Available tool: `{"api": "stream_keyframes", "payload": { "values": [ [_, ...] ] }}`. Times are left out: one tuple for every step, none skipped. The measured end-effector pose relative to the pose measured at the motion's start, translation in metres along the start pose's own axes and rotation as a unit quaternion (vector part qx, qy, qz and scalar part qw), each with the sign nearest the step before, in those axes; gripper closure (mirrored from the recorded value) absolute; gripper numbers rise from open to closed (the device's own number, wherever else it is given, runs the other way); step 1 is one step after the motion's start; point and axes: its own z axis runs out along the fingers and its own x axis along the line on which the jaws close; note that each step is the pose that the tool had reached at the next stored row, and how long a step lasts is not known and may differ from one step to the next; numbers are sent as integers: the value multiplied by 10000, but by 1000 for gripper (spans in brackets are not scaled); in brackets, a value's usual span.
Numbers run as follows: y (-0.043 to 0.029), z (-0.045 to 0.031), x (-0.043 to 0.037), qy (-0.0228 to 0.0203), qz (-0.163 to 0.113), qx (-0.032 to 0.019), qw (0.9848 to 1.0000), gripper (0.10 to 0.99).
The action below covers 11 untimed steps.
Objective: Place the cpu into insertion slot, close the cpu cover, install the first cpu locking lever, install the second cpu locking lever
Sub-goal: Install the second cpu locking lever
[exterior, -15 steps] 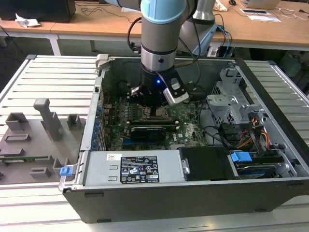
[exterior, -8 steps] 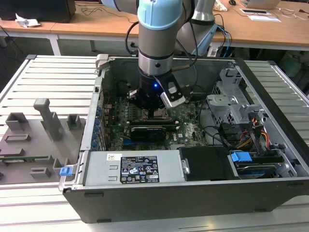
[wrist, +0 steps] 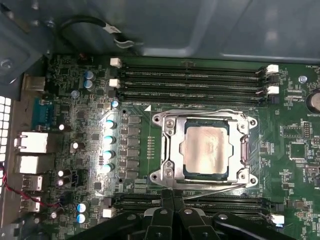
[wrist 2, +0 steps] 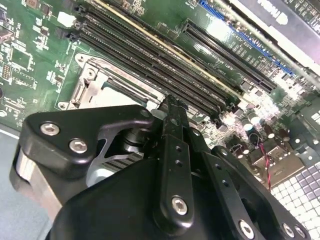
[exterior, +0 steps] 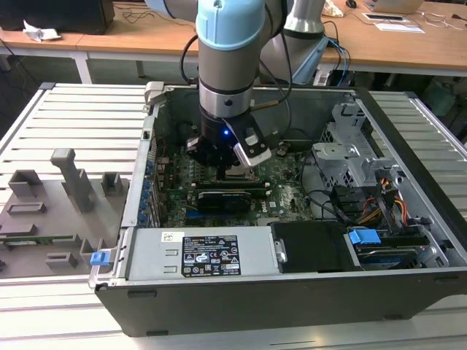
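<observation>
The arm reaches down into the open computer case [exterior: 408, 240], and its gripper [wrist: 172, 202] stands just at the edge of the insertion slot [wrist: 205, 150] on the green motherboard [wrist: 295, 150]. In the first wrist view the fingers [wrist: 166, 210] are pressed together, with nothing between them. The cpu [wrist: 206, 149] already lies flat in the slot, its pale face showing through the square window of the cpu cover [wrist: 172, 150], which is down over it. Thin wire levers [wrist: 205, 111] run along two sides of the metal frame; I cannot tell if they are hooked or not. I judge the chip to be light and stiff but delicate, better held only by its edges. The cover is thin metal on a hinge and the levers are springy wire, so they should be pushed at the free end, with care that the tips do not slip. In the exterior view the socket is under the gripper, beyond the black card [exterior: 232, 195].
</observation>
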Motion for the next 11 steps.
{"api": "stream_keyframes", "payload": {
  "values": [
    [-11, 1, 1, 0, -4, -32, 10000, 980],
    [-15, 1, 2, -1, -5, -59, 10000, 980],
    [-25, 2, 11, -2, -6, -95, 10000, 980],
    [-28, 5, 21, -3, -7, -111, 9999, 980],
    [-29, 8, 34, -3, -8, -120, 9999, 980],
    [-29, 14, 43, -4, -8, -126, 9999, 980],
    [-29, 21, 47, -4, -8, -128, 9999, 980],
    [-32, 34, 51, -3, -8, -129, 9999, 980],
    [-34, 45, 52, -3, -9, -131, 9999, 980],
    [-39, 68, 54, -3, -9, -137, 9999, 980],
    [-43, 96, 56, -4, -8, -143, 9999, 980]
  ]
}}
